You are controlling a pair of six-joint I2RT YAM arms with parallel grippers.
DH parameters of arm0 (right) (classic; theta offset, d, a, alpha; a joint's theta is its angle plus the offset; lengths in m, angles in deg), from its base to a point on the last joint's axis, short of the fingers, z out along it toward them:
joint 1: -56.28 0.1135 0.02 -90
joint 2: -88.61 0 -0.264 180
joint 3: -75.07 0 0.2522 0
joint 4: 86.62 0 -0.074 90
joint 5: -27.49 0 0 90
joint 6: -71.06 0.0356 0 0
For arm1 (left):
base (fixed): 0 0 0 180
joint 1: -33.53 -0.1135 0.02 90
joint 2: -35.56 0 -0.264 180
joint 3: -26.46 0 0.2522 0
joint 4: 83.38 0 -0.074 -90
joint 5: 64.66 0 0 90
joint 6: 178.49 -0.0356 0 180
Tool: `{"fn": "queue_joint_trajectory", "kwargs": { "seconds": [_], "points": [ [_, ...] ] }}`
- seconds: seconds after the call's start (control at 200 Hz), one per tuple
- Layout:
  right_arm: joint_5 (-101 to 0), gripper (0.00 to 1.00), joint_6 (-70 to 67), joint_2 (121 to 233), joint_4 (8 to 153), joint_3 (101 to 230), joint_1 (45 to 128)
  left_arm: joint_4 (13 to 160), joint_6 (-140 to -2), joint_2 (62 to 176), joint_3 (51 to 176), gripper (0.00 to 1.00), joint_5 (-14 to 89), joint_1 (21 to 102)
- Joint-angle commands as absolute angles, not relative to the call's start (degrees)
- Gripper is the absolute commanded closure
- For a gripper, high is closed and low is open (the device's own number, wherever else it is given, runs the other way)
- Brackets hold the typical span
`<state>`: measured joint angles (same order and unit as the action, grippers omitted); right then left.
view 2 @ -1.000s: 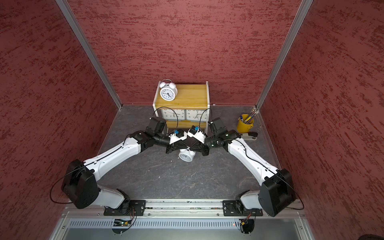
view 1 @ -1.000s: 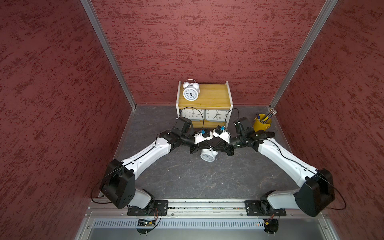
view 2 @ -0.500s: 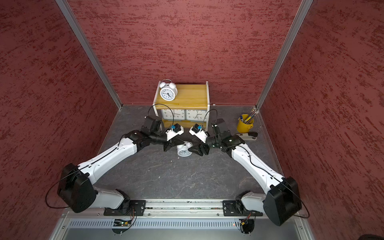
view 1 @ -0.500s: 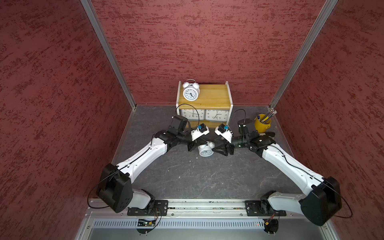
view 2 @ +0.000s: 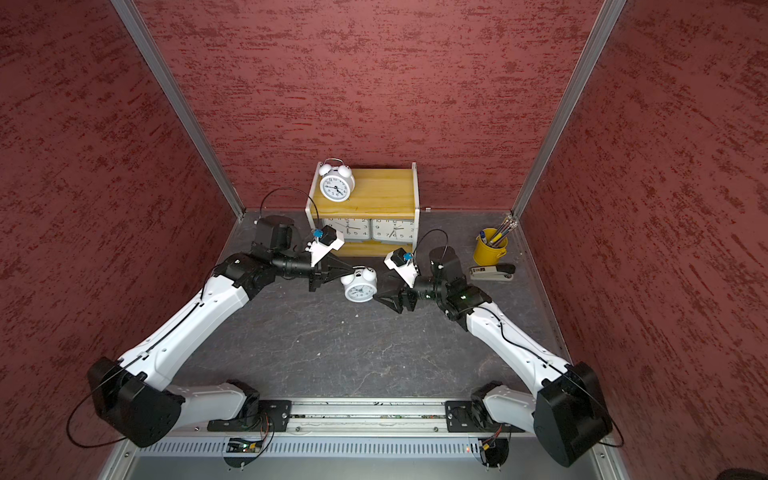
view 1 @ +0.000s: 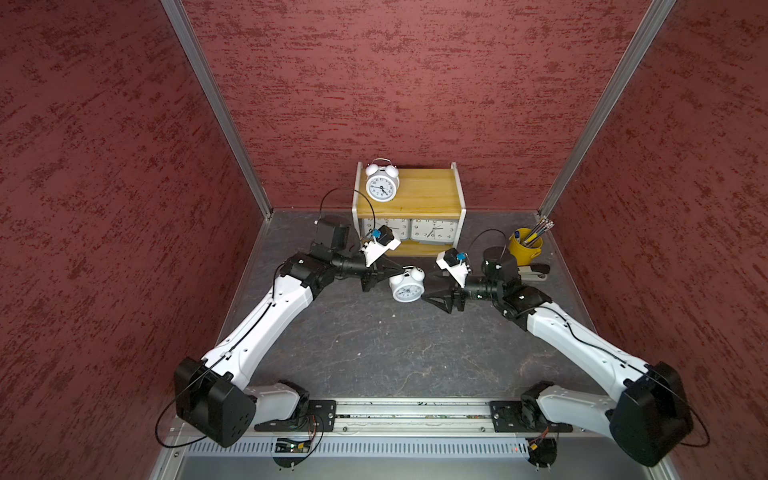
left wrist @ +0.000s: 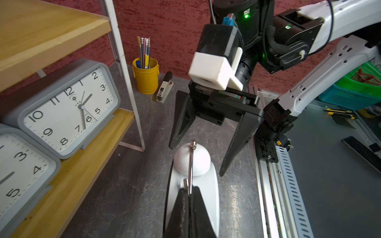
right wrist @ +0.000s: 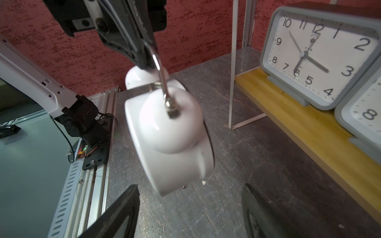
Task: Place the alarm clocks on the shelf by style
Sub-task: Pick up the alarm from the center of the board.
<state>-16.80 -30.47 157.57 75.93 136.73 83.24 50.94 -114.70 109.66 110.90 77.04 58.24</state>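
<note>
A white twin-bell alarm clock (view 1: 407,287) (view 2: 360,287) hangs by its wire handle (left wrist: 191,160) well above the table, in front of the shelf (view 1: 419,189) (view 2: 382,193). My left gripper (view 1: 392,272) (left wrist: 189,190) is shut on that handle. To the clock's right my right gripper (view 1: 432,286) (right wrist: 189,206) stands open, its fingers apart from the clock body (right wrist: 169,144). Another twin-bell clock (view 1: 382,185) stands at the left of the top board. Two grey rectangular clocks (view 1: 434,230) (left wrist: 68,111) stand side by side on the lower board; the left one (left wrist: 20,164) is partly hidden in both top views.
A yellow pencil cup (view 1: 524,248) and a stapler (view 1: 535,272) sit on the grey table at the back right, close behind my right wrist. Red walls close in both sides and the back. A metal rail (view 1: 407,419) runs along the front edge.
My right gripper has opened and let go of the twin-bell clock. The left arm has lifted the clock by its handle, up and a little to the left.
</note>
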Motion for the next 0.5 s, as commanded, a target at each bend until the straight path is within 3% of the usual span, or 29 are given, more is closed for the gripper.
{"fn": "queue_joint_trajectory", "kwargs": {
  "seconds": [0.0,0.496],
  "points": [
    [-13.15,0.20,-29.13,157.43,80.13,136.98,83.00,48.93,-115.54,109.18,113.52,1.00,83.07,58.05],
    [-1.58,0.31,-29.65,160.49,77.61,140.55,83.04,49.03,-114.68,110.96,114.84,1.00,82.52,58.49]
  ]
}}
